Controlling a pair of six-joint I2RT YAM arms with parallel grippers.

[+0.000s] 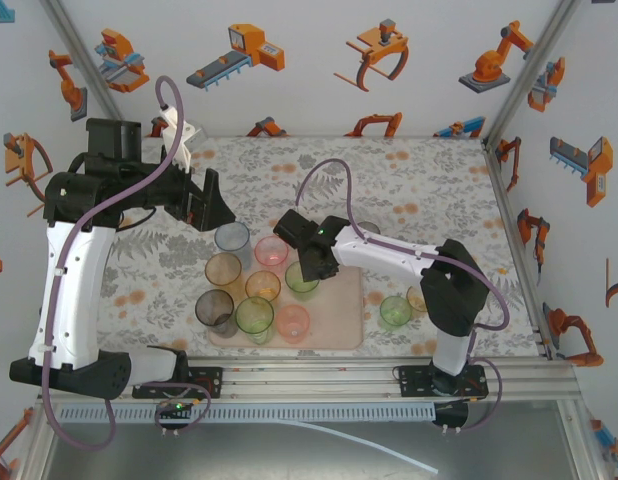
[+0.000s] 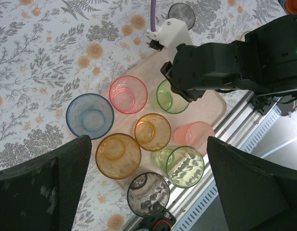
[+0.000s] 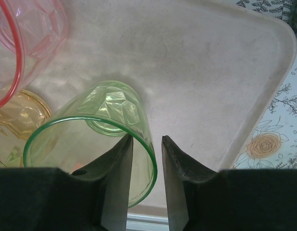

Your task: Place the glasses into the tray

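The right gripper (image 3: pixel 146 138) is a little open over the rim of the green glass (image 3: pixel 91 144). Seen from above, that glass stands at the 12 o'clock edge of the tray (image 1: pixel 339 312). Lifting crooked could hook the rim and tip it onto the pink glass (image 1: pixel 271 252) at 10 o'clock. The left gripper (image 2: pixel 148 139) is wide open and empty.

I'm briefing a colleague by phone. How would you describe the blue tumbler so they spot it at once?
Find the pale pink tray at the front edge of the flowered table. By its far left corner, beside the red-rimmed pink tumbler, stands the blue tumbler. It is the only blue one among orange, green, pink and grey neighbours.
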